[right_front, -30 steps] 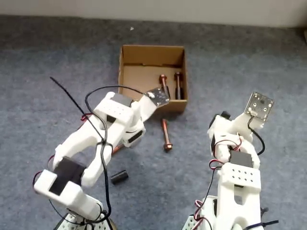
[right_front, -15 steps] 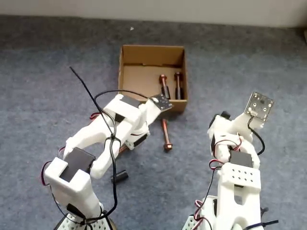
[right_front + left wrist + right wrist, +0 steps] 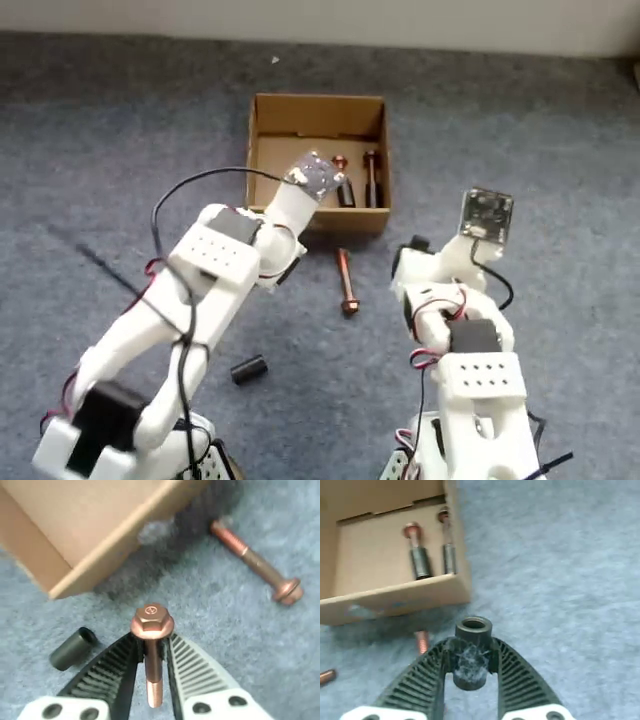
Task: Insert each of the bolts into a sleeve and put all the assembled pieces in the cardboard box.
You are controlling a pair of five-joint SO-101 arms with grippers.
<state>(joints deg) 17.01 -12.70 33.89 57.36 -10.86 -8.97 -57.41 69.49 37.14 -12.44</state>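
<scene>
- The left hand (image 3: 153,641) is closed narrow on a copper bolt (image 3: 152,655). The six-sided head stands out past the fingertips, and the threaded end points back between the fingers.
- This hand hangs over the grey carpeted bench (image 3: 215,630), near the front wall of the cardboard box (image 3: 85,525) and apart from its lower edge. One bottom corner of the box is close by.
- From above, the left arm (image 3: 215,265) lies slanted across the bench, with its wrist over the front edge of the box.
- The right hand (image 3: 471,647) holds a dark sleeve (image 3: 471,652) between its fingers. The open bore faces toward the box, and some pale fluff sticks on the sleeve.
- The box stands open at the far middle of the bench, in front of both arms.
- One assembled piece (image 3: 419,560) and a second assembled piece (image 3: 449,555) lie side by side inside the box, parallel, just beside its right wall. A broad stretch of cardboard floor lies between them and the left wall.
- A loose bolt (image 3: 346,282) lies on the carpet just before the front wall of the box, between the two arms. Its threaded end points to the box and its head to the arms.
- A loose sleeve (image 3: 248,369) lies on its side beside the lower part of the left arm, well apart from the box.
- Wide carpet stretches on both sides of the box and beside the right arm (image 3: 470,370).
</scene>
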